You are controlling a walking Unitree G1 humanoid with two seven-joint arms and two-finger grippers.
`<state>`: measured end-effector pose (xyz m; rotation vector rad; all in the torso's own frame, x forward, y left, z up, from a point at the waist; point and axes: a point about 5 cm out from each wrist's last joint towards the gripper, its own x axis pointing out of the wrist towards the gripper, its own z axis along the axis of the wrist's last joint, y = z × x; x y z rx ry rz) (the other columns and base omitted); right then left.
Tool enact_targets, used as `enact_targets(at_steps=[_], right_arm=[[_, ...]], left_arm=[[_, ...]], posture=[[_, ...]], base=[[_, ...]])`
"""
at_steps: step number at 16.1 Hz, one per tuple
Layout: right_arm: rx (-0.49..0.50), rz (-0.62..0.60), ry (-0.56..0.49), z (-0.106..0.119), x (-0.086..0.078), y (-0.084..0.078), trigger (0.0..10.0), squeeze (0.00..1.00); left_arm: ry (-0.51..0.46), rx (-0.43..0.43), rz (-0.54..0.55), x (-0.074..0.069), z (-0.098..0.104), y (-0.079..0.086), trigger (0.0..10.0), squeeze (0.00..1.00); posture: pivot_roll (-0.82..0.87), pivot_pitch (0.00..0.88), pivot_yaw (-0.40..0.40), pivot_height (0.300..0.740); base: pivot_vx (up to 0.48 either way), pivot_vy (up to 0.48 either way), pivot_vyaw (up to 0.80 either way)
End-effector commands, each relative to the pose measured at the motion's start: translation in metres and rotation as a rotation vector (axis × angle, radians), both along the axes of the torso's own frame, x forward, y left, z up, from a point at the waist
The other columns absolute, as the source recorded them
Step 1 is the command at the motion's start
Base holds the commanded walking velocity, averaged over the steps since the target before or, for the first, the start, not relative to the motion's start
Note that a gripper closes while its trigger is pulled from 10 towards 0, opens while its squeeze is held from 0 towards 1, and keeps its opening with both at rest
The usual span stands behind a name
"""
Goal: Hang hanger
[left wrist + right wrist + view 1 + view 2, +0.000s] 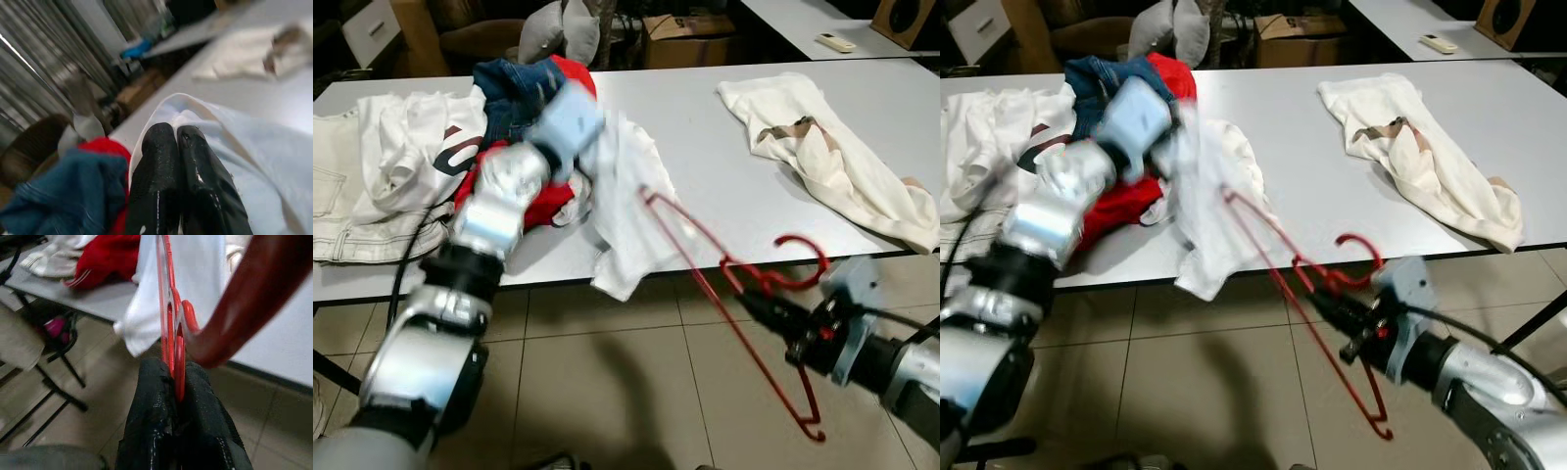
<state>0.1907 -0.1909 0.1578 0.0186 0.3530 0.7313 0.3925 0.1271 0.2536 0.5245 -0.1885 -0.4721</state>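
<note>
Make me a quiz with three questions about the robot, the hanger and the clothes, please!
1. Where is the cream garment?
A. spread on the table's right part
B. on the floor
C. on the hanger

2. What colour is the hanger?
A. blue
B. red
C. white

3. What is the right gripper doing?
A. hanging open
B. pinching a sock
C. shut on the hanger

Answers:
1 A, it lies flat on the grey table, apart from the pile at the left.
2 B, its thin frame and hook are red in both eye views.
3 C, the right wrist view shows the black fingers closed on the red frame below the hook, while the left gripper is shut on the white shirt.
</note>
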Motion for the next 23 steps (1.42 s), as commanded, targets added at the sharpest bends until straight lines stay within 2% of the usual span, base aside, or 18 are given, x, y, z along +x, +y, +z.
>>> enact_targets(at_steps=[1, 3, 5, 6, 7, 8, 9, 10, 11, 14, 16, 19, 21, 22, 23], right_arm=[[0.001, 0.048, 0.012, -0.001, -0.003, 0.007, 10.0, 0.0], [0.007, 0.076, 0.014, -0.001, -0.002, 0.013, 10.0, 0.0], [0.011, 0.105, 0.012, -0.003, 0.004, 0.023, 10.0, 0.0], [0.011, 0.108, 0.014, -0.004, 0.005, 0.026, 10.0, 0.0], [-0.013, 0.091, 0.013, -0.008, 0.011, 0.03, 10.0, 0.0], [-0.035, 0.027, 0.017, -0.014, 0.019, 0.03, 10.0, 0.0], [-0.062, -0.028, 0.013, -0.019, 0.026, 0.028, 10.0, 0.0], [-0.098, -0.111, 0.03, -0.024, 0.034, 0.02, 10.0, 0.0], [-0.125, -0.193, 0.053, -0.029, 0.039, 0.011, 10.0, 0.0], [-0.169, -0.256, 0.078, -0.035, 0.041, -0.003, 10.0, 0.0], [-0.175, -0.268, 0.06, -0.036, 0.049, -0.007, 10.0, 0.0], [-0.188, -0.296, 0.041, -0.033, 0.057, -0.018, 10.0, 0.0], [-0.247, -0.306, 0.033, -0.031, 0.064, -0.035, 10.0, 0.0], [-0.312, -0.36, 0.021, -0.025, 0.073, -0.061, 10.0, 0.0], [-0.34, -0.386, 0.012, -0.023, 0.076, -0.07, 10.0, 0.0]], left_arm=[[-0.072, -0.092, -0.035, 0.001, 0.032, -0.002, 0.0, 0.0], [-0.036, -0.122, -0.097, 0.003, 0.037, -0.014, 0.8, 0.0], [0.033, -0.156, -0.134, 0.009, 0.027, -0.041, 1.7, 0.0], [0.051, -0.182, -0.134, 0.011, 0.025, -0.05, 1.3, 0.0], [0.109, -0.281, -0.133, 0.014, 0.021, -0.069, 0.0, 0.0], [0.127, -0.295, -0.149, 0.014, 0.019, -0.09, 0.0, 0.0], [0.147, -0.301, -0.203, 0.01, 0.017, -0.106, 0.8, 0.0], [0.176, -0.278, -0.255, 0.006, 0.011, -0.119, 10.0, 0.0], [0.203, -0.265, -0.286, 0.004, 0.005, -0.125, 10.0, 1.0], [0.239, -0.272, -0.285, 0.006, 0.001, -0.121, 10.0, 1.0], [0.313, -0.268, -0.254, 0.01, -0.011, -0.107, 10.0, 1.0], [0.34, -0.311, -0.253, 0.013, -0.012, -0.096, 10.0, 1.0], [0.36, -0.331, -0.243, 0.015, -0.013, -0.082, 10.0, 1.0], [0.334, -0.329, -0.174, 0.02, -0.014, -0.062, 10.0, 1.0], [0.329, -0.331, -0.149, 0.021, -0.015, -0.054, 10.0, 1.0]], posture=[[-0.08, 0.0, 0.047, 0.74], [-0.08, 0.0, 0.039, 0.74], [-0.07, 0.0, 0.028, 0.74], [-0.07, 0.0, 0.026, 0.74], [-0.08, 0.0, 0.026, 0.74], [-0.09, 0.0, 0.032, 0.74], [-0.09, 0.0, 0.034, 0.74], [-0.1, 0.0, 0.04, 0.74], [-0.1, 0.0, 0.048, 0.74], [-0.1, 0.0, 0.047, 0.74], [-0.09, 0.0, 0.031, 0.74], [-0.09, 0.0, 0.025, 0.74], [-0.09, 0.0, 0.026, 0.74], [-0.09, 0.0, 0.021, 0.74], [-0.09, 0.0, 0.019, 0.74]], base=[[0.0, 0.0, 0.0], [0.0, 0.0, 0.0], [0.0, 0.0, 0.0], [0.0, 0.0, 0.0], [0.0, 0.0, 0.0], [0.0, 0.0, 0.0], [0.0, 0.0, 0.0], [0.0, 0.0, 0.0], [0.0, 0.0, 0.0], [0.0, 0.0, 0.0], [0.0, 0.0, 0.0], [0.0, 0.0, 0.0], [0.0, 0.0, 0.0], [0.0, 0.0, 0.0], [0.0, 0.0, 0.0]])
